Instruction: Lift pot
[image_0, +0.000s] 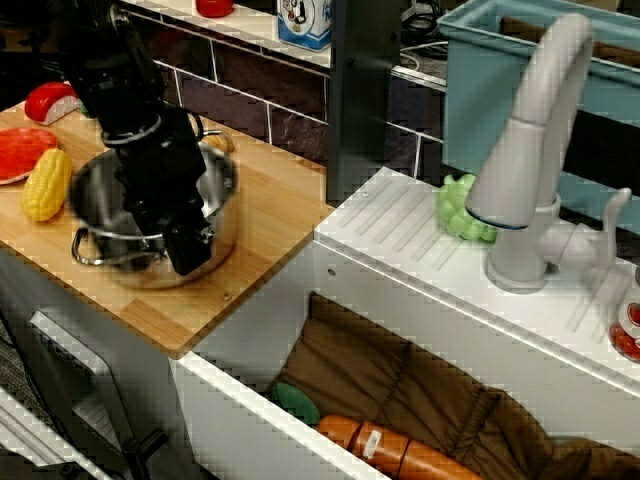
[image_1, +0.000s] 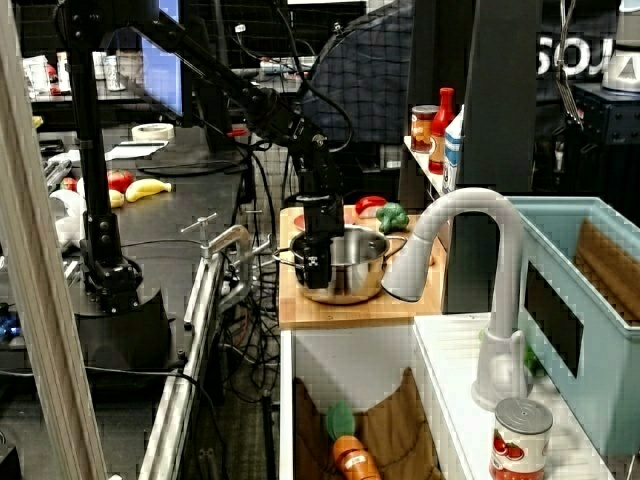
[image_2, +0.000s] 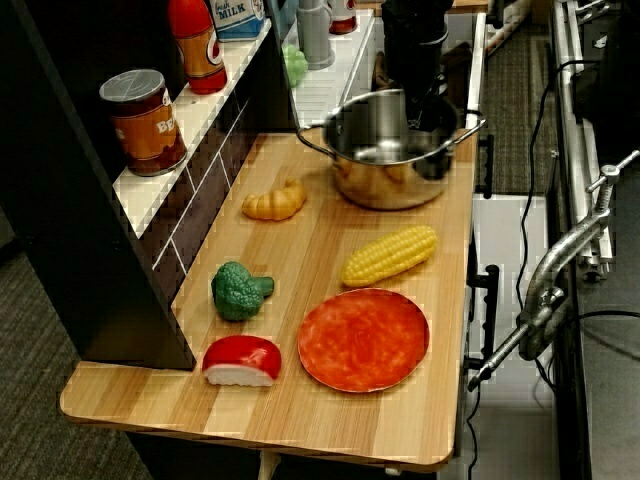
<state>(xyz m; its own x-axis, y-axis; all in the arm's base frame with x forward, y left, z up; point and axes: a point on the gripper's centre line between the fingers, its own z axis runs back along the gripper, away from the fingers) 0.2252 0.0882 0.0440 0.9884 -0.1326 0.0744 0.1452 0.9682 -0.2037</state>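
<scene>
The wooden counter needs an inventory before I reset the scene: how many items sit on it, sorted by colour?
Silver: 1, the pot
Yellow or golden: 2, the corn and the croissant
Green: 1, the broccoli
Red or orange-red: 2, the plate and the red-and-white sushi piece
Total: 6

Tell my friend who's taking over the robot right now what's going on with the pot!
Gripper: down at the pot, at its near rim; whether the fingers are closed on it cannot be seen.
Pot: on the wooden counter, beside the toy corn and the red plate.
Done: the arm has reached the pot.
Left: make sure of the grip, then lift the pot.
</scene>
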